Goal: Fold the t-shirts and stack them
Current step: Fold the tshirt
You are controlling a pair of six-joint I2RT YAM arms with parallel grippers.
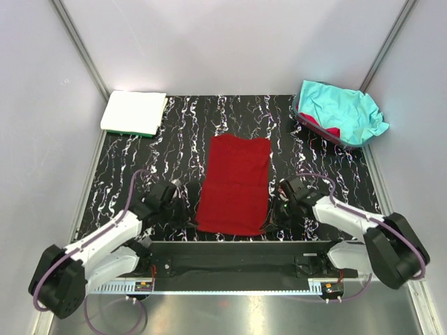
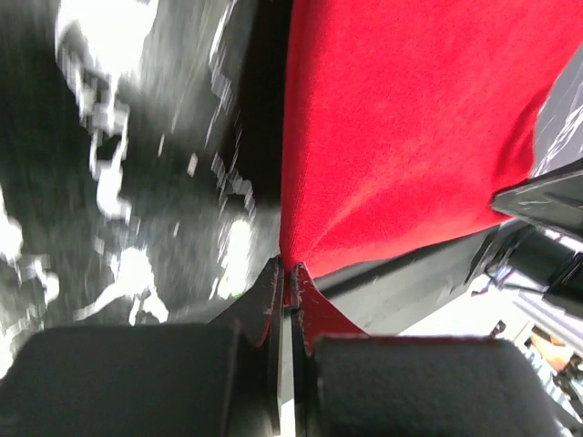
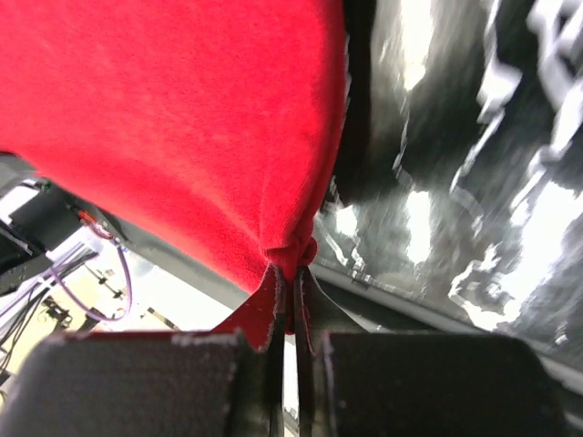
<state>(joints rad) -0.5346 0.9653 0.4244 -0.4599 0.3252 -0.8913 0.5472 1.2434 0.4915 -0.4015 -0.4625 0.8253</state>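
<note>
Top external view: a dark red t-shirt (image 1: 234,185) lies flat in a long rectangle at the middle of the surface, on a black marbled mat (image 1: 174,139), reaching from the centre toward the near edge. The left hand (image 1: 193,218) sits at the shirt's near-left corner and the right hand (image 1: 271,218) at its near-right corner, both low against the mat.

Left wrist view: the left hand (image 2: 285,273) is pressed together, pinching the red hem, with cloth puckering into the fingertips. Right wrist view: the right hand (image 3: 291,271) is likewise closed on a small bunched fold of the same shirt.

At the far-left corner of the surface, a folded white t-shirt (image 1: 134,110) rests on top of a folded green t-shirt (image 1: 133,132), of which only an edge shows. At the far-right corner, a crumpled turquoise t-shirt (image 1: 341,110) is heaped up, with a bit of red cloth (image 1: 330,130) peeking from under it. A black mounting rail (image 1: 237,259) runs along the near edge, just beside the shirt's hem, between the two arm bases.
</note>
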